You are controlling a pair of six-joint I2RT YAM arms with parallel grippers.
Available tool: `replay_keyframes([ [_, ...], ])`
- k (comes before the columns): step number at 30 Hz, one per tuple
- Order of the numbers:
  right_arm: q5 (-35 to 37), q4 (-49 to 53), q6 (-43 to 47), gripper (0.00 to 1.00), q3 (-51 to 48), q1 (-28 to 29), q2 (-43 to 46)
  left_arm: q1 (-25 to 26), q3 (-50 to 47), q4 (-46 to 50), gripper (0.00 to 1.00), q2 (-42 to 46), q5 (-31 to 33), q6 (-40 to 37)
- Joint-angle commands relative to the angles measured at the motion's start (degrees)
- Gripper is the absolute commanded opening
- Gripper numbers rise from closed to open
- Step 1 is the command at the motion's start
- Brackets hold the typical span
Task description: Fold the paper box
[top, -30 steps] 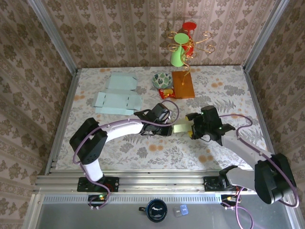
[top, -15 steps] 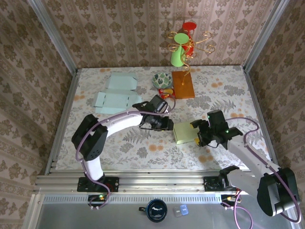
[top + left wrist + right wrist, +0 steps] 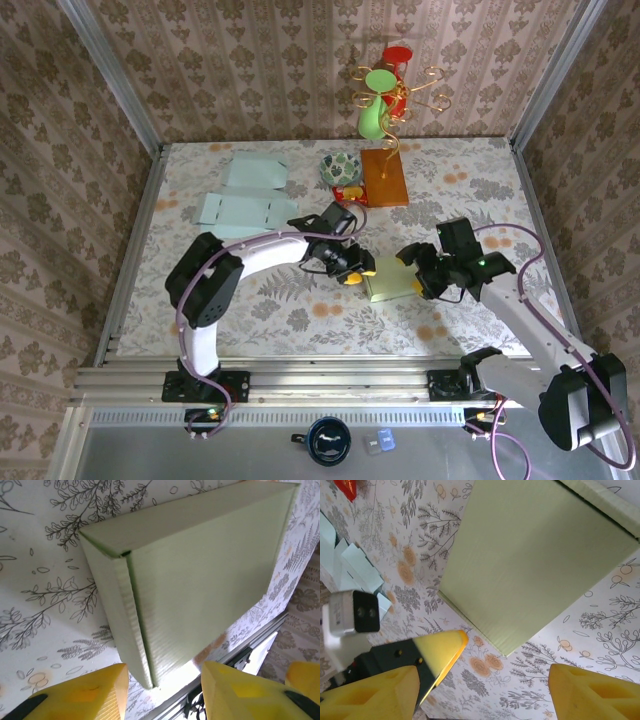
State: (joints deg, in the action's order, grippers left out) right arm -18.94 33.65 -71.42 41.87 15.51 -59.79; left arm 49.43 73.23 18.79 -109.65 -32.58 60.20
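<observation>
Left gripper (image 3: 357, 272) moved right, beside box (image 3: 392, 286) — jaws apart

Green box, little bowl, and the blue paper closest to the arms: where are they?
green box (image 3: 390, 285), top view, middle of its top face
little bowl (image 3: 340, 167), top view, inside of the bowl
blue paper closest to the arms (image 3: 245, 212), top view, middle of the sheet

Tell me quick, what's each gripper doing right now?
Left gripper: open, fingers straddling a corner of the green paper box, not gripping it.
Right gripper: open, holding nothing.
</observation>
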Motion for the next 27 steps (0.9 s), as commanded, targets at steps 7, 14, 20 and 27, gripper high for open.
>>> replay_keyframes([
  [7, -1.3, 6.9, 7.8, 0.68, 4.7, -0.7, 0.6, 1.5, -0.5, -8.3, 0.36, -4.9, 3.0, 7.1],
  [14, -1.3, 11.9, 13.6, 0.66, 8.4, -3.3, 1.8, 2.7, 6.2, -12.7, 0.28, -10.4, 4.5, 7.6],
  [20, -1.3, 16.2, 17.3, 0.66, 10.4, -6.4, 4.9, 3.8, 15.8, -12.7, 0.27, -17.0, 3.5, 7.4],
  [27, -2.0, 19.0, 19.9, 0.66, 11.5, -8.9, 7.3, 4.9, 26.4, -11.4, 0.29, -23.5, 3.1, 6.9],
])
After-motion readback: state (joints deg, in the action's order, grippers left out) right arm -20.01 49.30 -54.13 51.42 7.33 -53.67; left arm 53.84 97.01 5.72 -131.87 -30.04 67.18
